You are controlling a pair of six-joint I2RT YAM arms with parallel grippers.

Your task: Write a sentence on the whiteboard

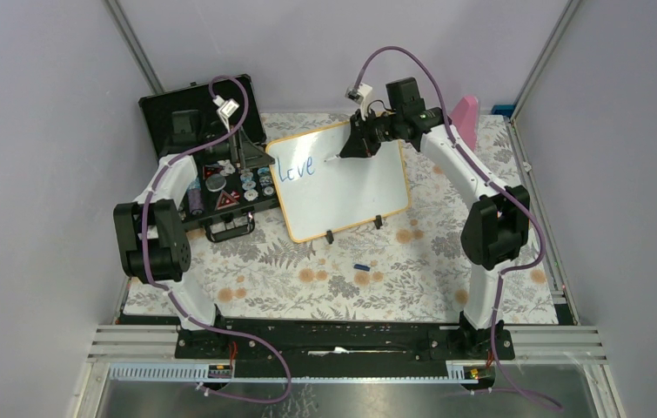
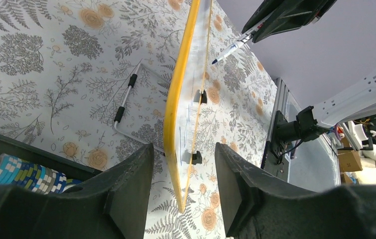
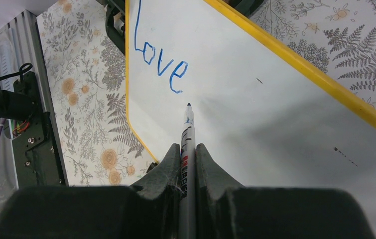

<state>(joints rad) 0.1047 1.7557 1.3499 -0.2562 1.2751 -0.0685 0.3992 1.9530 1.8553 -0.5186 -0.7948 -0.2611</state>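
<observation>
Beside "Love" (image 3: 158,64), right pincer (image 3: 187,148) pinches marker (image 3: 187,124) over bare whiteboard (image 3: 275,124); left pincer (image 2: 183,149) spread by its rim (image 2: 176,99).

— Where is the board (image 1: 342,187)?
— On the table (image 1: 412,279), mid-width, toward the far side. The case (image 1: 168,113) lies just left of it, with chips (image 2: 21,172) inside.
— And the arms?
— The left gripper (image 2: 183,149) is at the board's left edge, one finger on each side of the rim. The right gripper (image 3: 188,149), over the board's far part, pinches a marker (image 3: 187,127). The marker's tip is just right of the word (image 3: 158,62), upper left on the board.
— Anything nearer?
— A small object (image 1: 360,266) lies before the board.
</observation>
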